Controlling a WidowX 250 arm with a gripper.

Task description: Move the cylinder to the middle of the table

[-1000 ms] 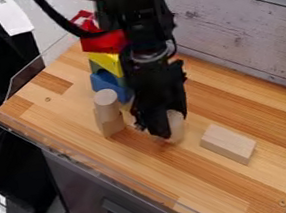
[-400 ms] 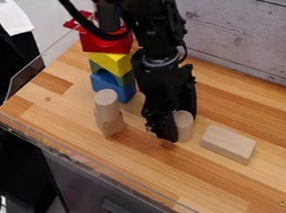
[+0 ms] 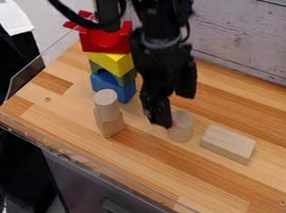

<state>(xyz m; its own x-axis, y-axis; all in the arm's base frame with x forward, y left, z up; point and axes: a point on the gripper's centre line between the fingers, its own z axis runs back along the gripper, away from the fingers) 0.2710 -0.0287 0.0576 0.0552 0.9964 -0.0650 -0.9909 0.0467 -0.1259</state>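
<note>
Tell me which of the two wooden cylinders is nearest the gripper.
The cylinder right by the gripper, beside the lying wooden block. The other cylinder is farther off, near the blue block.

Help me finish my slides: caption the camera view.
Open black tool by an upright wooden cylinder, with a wooden block lying nearby.

Two wooden cylinders, two wooden blocks

Cylinder between block stack and lone block
</note>
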